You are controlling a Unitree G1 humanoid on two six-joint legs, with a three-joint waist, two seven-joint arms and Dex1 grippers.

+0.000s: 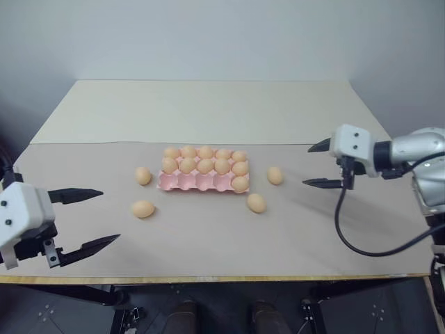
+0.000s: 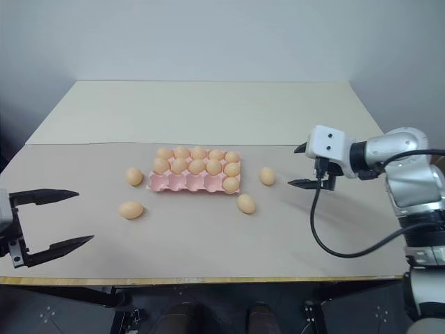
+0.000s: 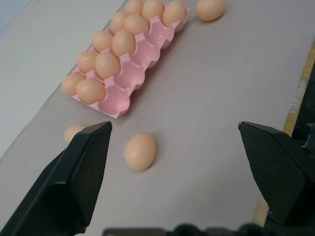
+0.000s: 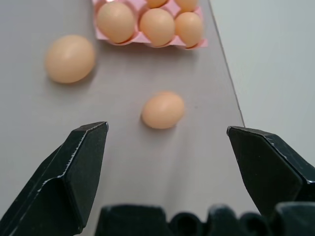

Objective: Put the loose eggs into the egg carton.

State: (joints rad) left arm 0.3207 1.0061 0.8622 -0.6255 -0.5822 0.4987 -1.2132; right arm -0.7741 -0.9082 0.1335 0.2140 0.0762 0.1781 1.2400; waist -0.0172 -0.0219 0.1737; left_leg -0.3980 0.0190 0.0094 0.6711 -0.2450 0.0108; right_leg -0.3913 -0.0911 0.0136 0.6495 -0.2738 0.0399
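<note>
Looking at: I see a table (image 1: pixel 208 111) with a pink egg carton (image 1: pixel 195 183) in the middle of it.
Carton: I count eleven eggs in its cups. Four cups in the row nearest me are bare.
Egg one (image 1: pixel 143 175): it lies just beside the carton's left end.
Egg two (image 1: pixel 143 209): it lies near the carton's left end, closer to me.
Egg three (image 1: pixel 275 175): it lies near the carton's right end.
Egg four (image 1: pixel 256 202): it lies near the carton's right front corner.
Left gripper (image 1: pixel 90 218): its two black fingers are spread wide with nothing between them. It hangs well apart from the carton, left of it.
Right gripper (image 1: pixel 321 165): its fingers are spread wide too, with nothing between them. It points at egg three from the carton's right side.
</note>
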